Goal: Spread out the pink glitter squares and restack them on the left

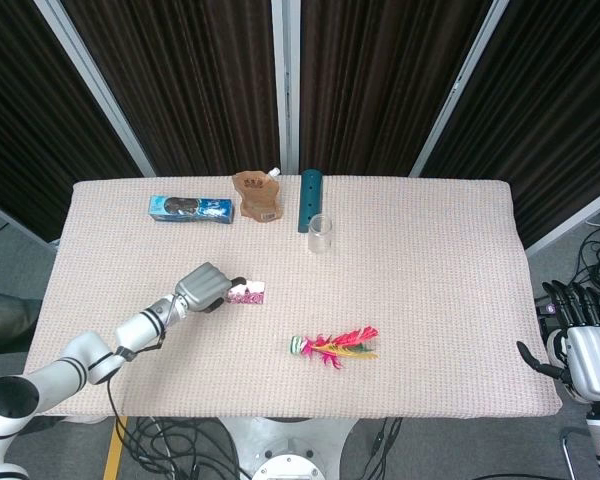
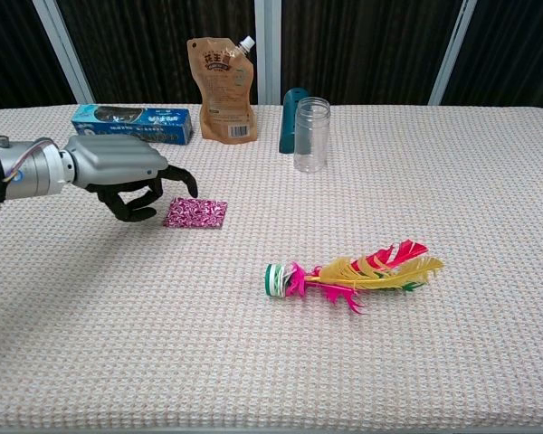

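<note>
Woven matt tablecloth, sparkly squares, seemingly clear-plastic jar

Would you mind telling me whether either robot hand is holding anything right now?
Nothing is held: the left robot hand hovers beside the pink glitter squares; the right robot hand is empty.

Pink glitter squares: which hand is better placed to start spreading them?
Left. The left hand hovers just beside the pink glitter squares, fingers curled toward them; the right hand sits off the table's far right edge.
</note>
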`<move>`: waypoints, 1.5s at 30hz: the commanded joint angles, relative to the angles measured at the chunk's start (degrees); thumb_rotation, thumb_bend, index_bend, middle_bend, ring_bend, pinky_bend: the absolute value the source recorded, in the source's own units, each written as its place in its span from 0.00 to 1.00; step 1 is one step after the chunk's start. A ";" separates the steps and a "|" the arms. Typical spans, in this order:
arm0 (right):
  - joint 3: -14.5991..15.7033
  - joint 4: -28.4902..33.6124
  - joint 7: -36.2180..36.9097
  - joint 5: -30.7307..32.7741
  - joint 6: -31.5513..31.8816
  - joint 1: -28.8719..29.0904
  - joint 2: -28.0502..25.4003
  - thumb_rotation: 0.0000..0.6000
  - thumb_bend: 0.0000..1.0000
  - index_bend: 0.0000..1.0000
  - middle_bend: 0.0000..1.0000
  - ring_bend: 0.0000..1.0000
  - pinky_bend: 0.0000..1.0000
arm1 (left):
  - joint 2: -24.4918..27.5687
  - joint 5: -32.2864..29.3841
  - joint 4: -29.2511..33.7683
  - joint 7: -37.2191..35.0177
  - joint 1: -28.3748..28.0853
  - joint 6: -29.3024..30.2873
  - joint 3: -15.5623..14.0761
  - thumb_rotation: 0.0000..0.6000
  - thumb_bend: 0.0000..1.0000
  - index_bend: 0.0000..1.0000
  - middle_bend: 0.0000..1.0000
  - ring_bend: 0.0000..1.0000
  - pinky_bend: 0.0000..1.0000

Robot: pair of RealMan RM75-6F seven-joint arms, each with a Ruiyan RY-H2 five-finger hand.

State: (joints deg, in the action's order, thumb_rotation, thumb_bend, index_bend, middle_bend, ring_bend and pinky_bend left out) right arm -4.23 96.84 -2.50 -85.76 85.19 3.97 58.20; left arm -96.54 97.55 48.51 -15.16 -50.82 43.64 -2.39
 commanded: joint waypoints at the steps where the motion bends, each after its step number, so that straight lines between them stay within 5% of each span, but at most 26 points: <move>1: 0.02 -0.04 0.03 0.08 -0.05 -0.02 -0.01 0.60 0.19 0.08 0.08 0.00 0.00 | -0.46 -0.10 0.11 0.92 -1.11 -1.50 -0.50 1.00 0.52 0.27 0.86 0.89 0.88; 15: 0.19 -0.80 0.80 0.73 -0.53 -0.15 0.34 0.63 0.19 0.08 0.08 0.00 0.00 | -1.50 -5.01 1.34 5.81 -2.43 -6.42 -0.14 1.00 0.52 0.27 0.86 0.90 0.88; 33: 0.08 -0.66 0.91 0.51 -0.05 -0.24 0.40 0.63 0.20 0.08 0.07 0.00 0.00 | 9.89 -7.95 11.19 16.35 2.51 -5.09 -4.08 1.00 0.52 0.28 0.86 0.90 0.87; 45: 0.38 -0.30 0.90 0.21 0.85 -0.94 0.19 0.61 0.19 0.08 0.07 0.00 0.00 | 12.14 -11.60 17.96 19.71 2.79 -1.55 0.43 1.00 0.52 0.28 0.86 0.90 0.86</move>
State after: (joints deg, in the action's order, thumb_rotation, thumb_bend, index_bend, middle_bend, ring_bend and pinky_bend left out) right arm -3.85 96.55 -1.60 -85.55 86.04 3.03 58.39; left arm -83.97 86.33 66.11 4.27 -47.71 42.10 -2.43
